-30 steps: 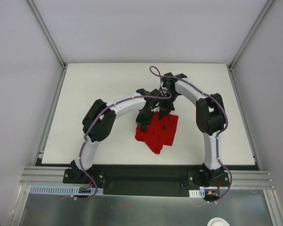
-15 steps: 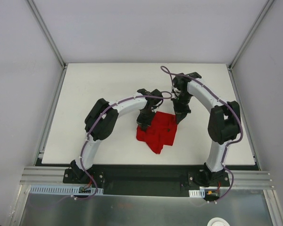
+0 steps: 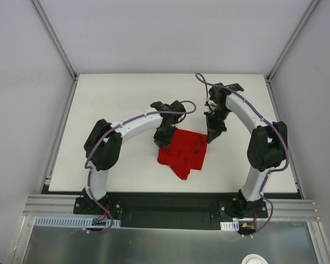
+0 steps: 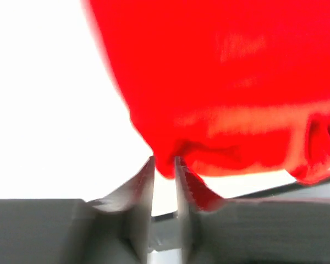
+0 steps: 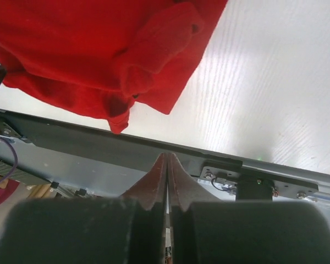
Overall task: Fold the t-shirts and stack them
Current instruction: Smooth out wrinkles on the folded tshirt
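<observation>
1. The red t-shirt (image 3: 182, 154) lay loosely bunched on the white table (image 3: 115, 99), in the middle and nearer the arms' side, between the two grippers.
2. The left gripper (image 3: 163, 144) sat at the shirt's far left edge. In its wrist view the left gripper (image 4: 165, 162) had only a narrow slit between its fingers, and a low fold of the t-shirt (image 4: 225, 82) dipped right to their tips. That picture was blurred, so whether the cloth was pinched or merely touching could not be told.
3. The right gripper (image 3: 213, 137) hung just beside the shirt's far right corner, clear of the cloth. Its wrist view showed the right gripper (image 5: 167, 157) clenched fully, with nothing between the fingers.
4. The overhead view gave the whole outline: a rough square with a tail pointing toward the arms' bases. Only the right wrist view showed the t-shirt (image 5: 88, 49) in detail, with its creases and a rolled lump near one edge.
5. From above, the left gripper's body covered the shirt corner beneath it. Both wrist views cut the shirt off at the frame's top, and the left one probably washed the table out to plain white.
</observation>
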### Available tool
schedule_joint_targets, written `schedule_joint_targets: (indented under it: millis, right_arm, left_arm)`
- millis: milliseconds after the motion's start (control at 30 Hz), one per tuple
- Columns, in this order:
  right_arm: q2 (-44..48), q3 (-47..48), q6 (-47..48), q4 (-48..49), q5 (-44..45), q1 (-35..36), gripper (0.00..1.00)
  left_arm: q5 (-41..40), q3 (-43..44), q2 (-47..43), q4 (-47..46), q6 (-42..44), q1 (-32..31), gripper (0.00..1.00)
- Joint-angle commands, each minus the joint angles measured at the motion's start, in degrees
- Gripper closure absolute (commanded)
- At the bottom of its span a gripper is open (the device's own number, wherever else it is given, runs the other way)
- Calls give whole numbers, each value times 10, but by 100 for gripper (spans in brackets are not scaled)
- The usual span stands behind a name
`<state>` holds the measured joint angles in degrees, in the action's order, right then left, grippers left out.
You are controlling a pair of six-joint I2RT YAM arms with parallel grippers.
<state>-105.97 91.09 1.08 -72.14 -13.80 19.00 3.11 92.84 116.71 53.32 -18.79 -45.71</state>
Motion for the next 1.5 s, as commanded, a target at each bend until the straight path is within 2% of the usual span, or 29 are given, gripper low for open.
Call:
schedule_joint_targets:
  millis: [0,33,67,100,167,200,233,333,400,500,700,867,1100,1267,1367,1467]
  right_arm:
    - [34,-18,-9,17,-28,2,99]
    - [33,-28,-9,23,-20,2,98]
    - [28,-31,-9,25,-20,2,96]
    - [24,-32,-9,25,-18,2,91]
    - [18,-35,-7,28,-10,2,88]
    - [12,-36,-7,30,-6,1,86]
    - [8,-37,-8,37,-3,1,80]
    - [-15,-39,-9,45,-27,-5,78]
    - [-31,-33,-24,53,-53,-12,66]
    - [-51,7,-41,53,-113,-20,62]
    - [-121,152,-63,-47,-94,-7,65]
    - [-149,206,-76,-84,-63,10,69]
    - [-127,167,-81,-101,-4,28,73]
    - [-110,168,-88,-121,33,35,73]
    - [-114,199,-100,-158,93,48,72]
    - [-111,209,-119,-162,65,57,69]
  left_arm:
    - [-57,-14,-121,28,-8,-2,76]
    - [-57,-20,-150,28,-7,-2,66]
    - [-57,-27,-164,25,-7,-4,49]
    - [-58,-41,-176,24,-6,-6,44]
    - [-56,-54,-204,21,4,-10,39]
    - [-57,-64,-210,21,9,-16,39]
    - [-55,-69,-215,21,16,-17,38]
    - [-54,-77,-234,19,27,-24,38]
    - [-53,-81,-244,20,30,-25,37]
    - [-50,-92,-254,21,36,-25,37]
    - [-49,-114,-262,19,40,-25,38]
    - [-59,-115,-266,18,46,-25,38]
    - [-55,-110,-262,15,64,-25,38]
    - [-48,-119,-265,13,70,-25,38]
    - [-49,-129,-272,11,74,-25,37]
    - [-44,-137,-277,7,81,-24,37]
